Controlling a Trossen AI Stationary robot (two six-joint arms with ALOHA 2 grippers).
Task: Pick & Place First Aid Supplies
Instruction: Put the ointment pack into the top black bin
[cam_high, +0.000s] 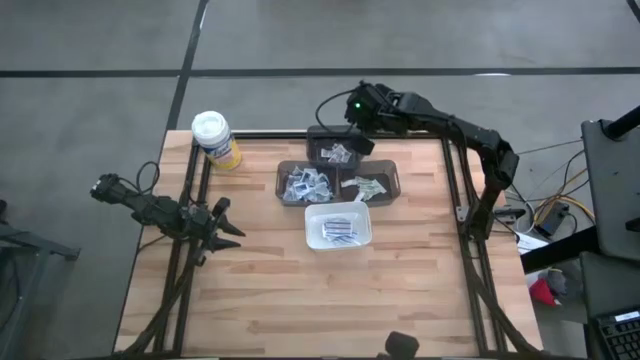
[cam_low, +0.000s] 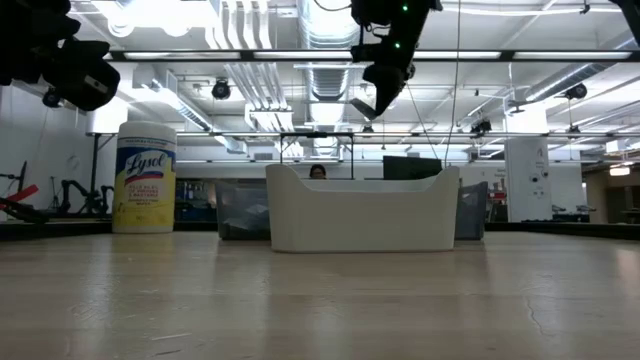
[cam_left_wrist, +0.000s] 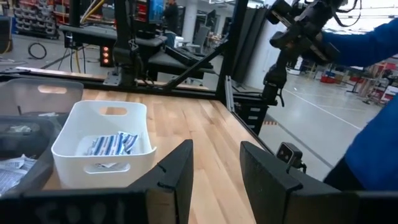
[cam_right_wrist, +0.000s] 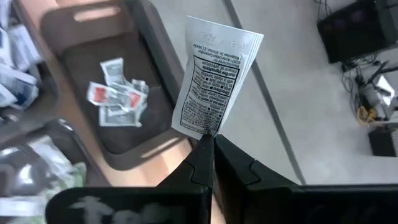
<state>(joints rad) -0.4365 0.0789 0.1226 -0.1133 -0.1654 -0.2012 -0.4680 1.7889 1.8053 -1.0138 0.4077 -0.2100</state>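
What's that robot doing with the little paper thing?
The right gripper is pinching a small white packet by its edge, up in the air over the dark tray at the table's far side. Two more dark trays and a white tray hold other packets. The left gripper waits open above the table's left side, holding nothing.

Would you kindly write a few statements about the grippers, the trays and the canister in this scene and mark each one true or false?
1. The right gripper pinches a white packet by its edge. True.
2. The left gripper holds a packet. False: its fingers stand open with nothing between them.
3. The white tray has packets inside. True.
4. The yellow canister stands inside a dark tray. False: it stands on the table's far left corner, apart from the trays.
5. The right gripper hangs above the white tray. False: it is up by the far dark tray.
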